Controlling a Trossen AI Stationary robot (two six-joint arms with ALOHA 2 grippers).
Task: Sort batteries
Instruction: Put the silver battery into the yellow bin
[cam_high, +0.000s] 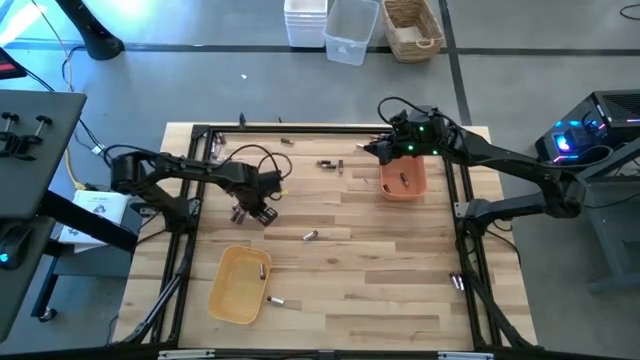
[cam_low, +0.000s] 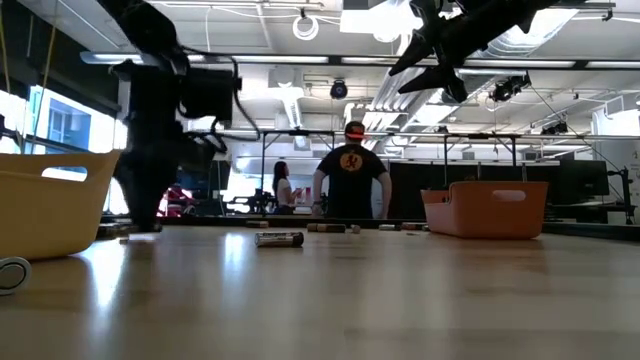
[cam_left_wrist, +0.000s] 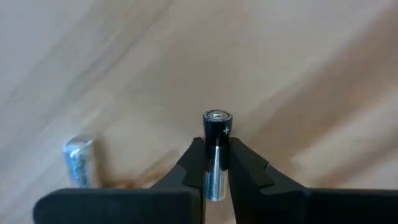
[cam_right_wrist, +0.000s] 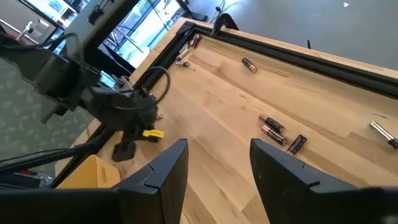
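Observation:
My left gripper (cam_left_wrist: 216, 169) points down at the left middle of the table (cam_high: 252, 210) and is shut on a black-and-silver battery (cam_left_wrist: 216, 140). A silver battery (cam_left_wrist: 79, 163) lies on the wood close beside it. My right gripper (cam_high: 384, 150) hangs open and holds nothing, high above the orange tray (cam_high: 403, 182), which has one battery in it. The yellow tray (cam_high: 238, 286) at the near left holds a battery too. More batteries lie loose on the wood: one mid-table (cam_high: 310, 236), three farther back (cam_high: 331, 165), and one beside the yellow tray (cam_high: 275, 300). My left gripper pinches the battery between its two fingers, one on each long side of its silver half (cam_left_wrist: 215, 180), the end away from the plus cap (cam_left_wrist: 217, 115). The fingers come from above, pointing down, and lie across the battery. The battery looks to be held at a tilt.
A black frame (cam_high: 300, 128) runs round the wooden top. One battery lies near the far rail (cam_high: 285, 143), another at the right rail (cam_high: 456, 282). Bins and a basket stand on the floor beyond the table (cam_high: 350, 30). Two people stand in the room behind (cam_low: 350, 180).

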